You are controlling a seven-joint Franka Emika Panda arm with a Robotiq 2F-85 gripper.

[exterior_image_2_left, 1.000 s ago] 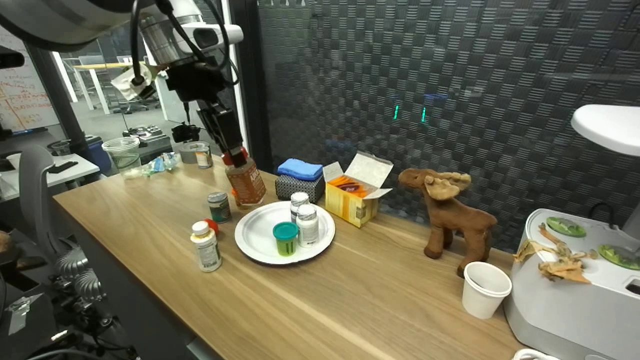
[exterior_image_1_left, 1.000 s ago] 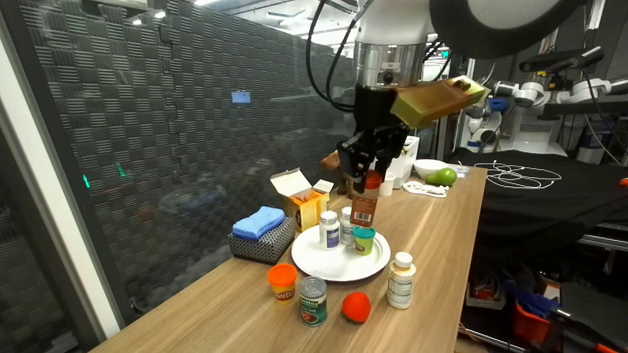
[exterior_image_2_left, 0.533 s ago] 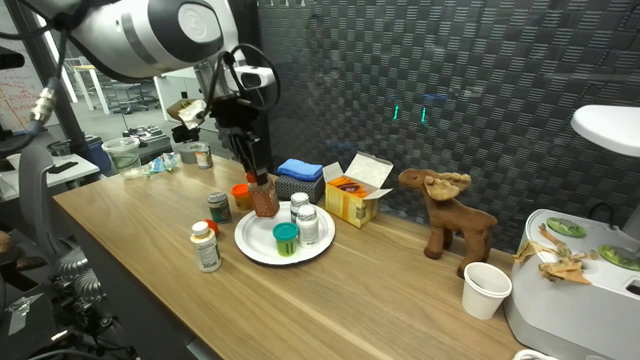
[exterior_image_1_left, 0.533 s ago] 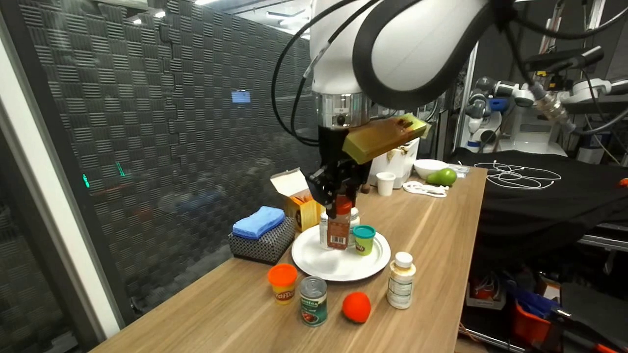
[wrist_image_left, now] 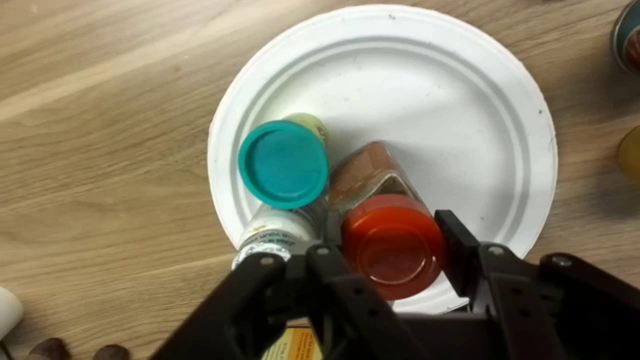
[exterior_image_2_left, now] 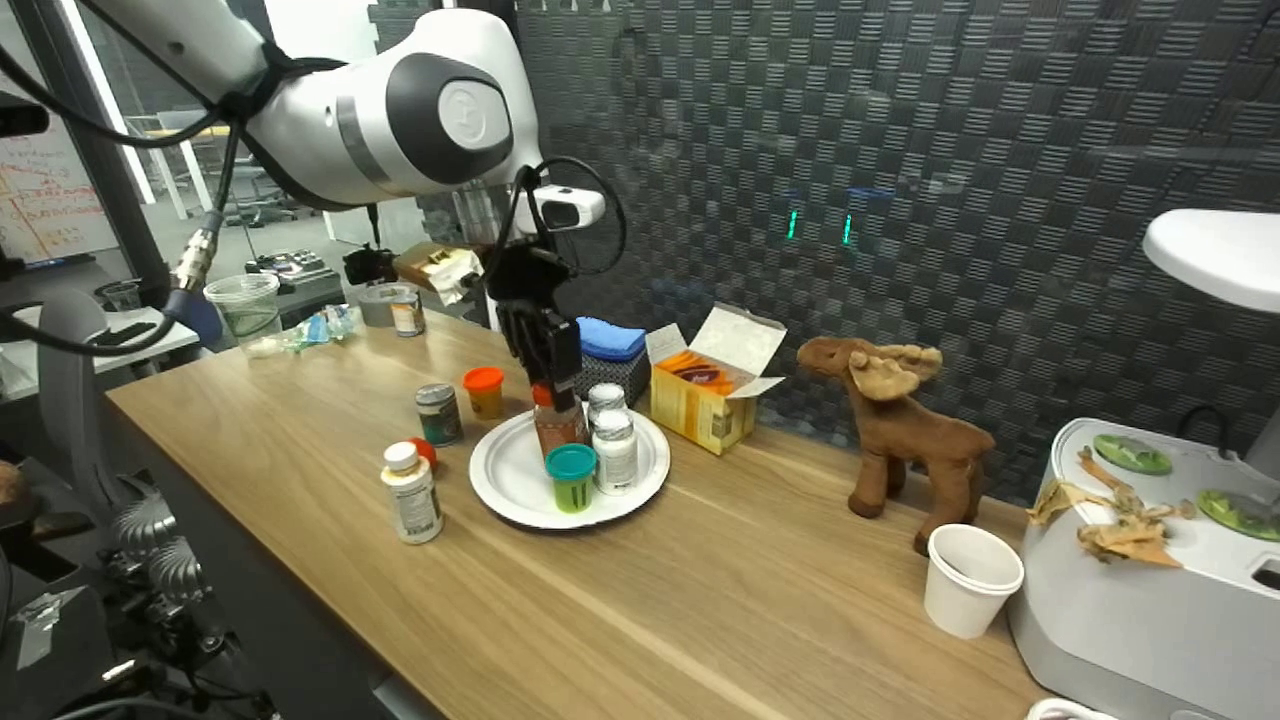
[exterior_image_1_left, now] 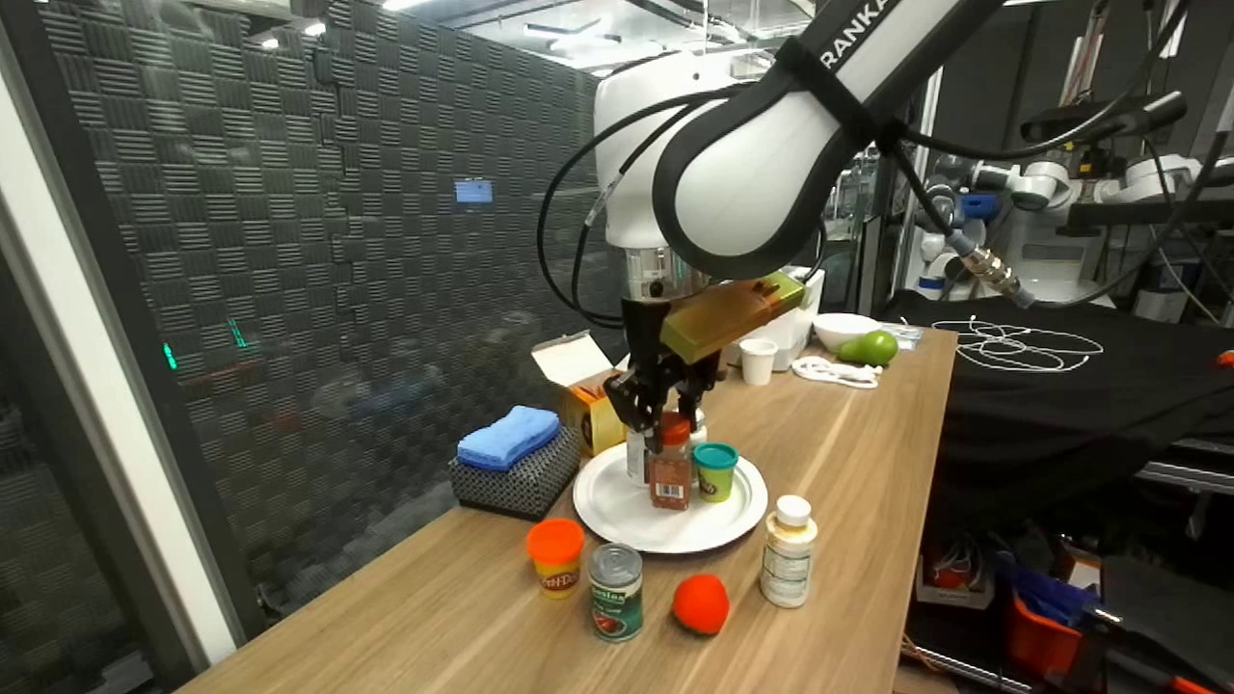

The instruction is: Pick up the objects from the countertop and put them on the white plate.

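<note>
I have the black fingers (wrist_image_left: 459,250) closed on the angular clear jar with red lid and brown contents (wrist_image_left: 387,220), one finger to each side of the lid. The jar body extends below the fingers, over the round white plate (wrist_image_left: 450,125) (whether its base bears on the plate, I cannot tell). Just beside the jar, on the plate, stand the green tub with teal lid (exterior_image_1_left: 714,472) and two white bottles (exterior_image_2_left: 612,445). Off the plate and apart from the fingers, on the wooden surface (exterior_image_1_left: 434,617), I identify the yellow tub with orange lid (exterior_image_1_left: 556,559), green metal can (exterior_image_1_left: 617,593), red-orange ball (exterior_image_1_left: 701,604) and white-capped bottle (exterior_image_1_left: 789,554).
</note>
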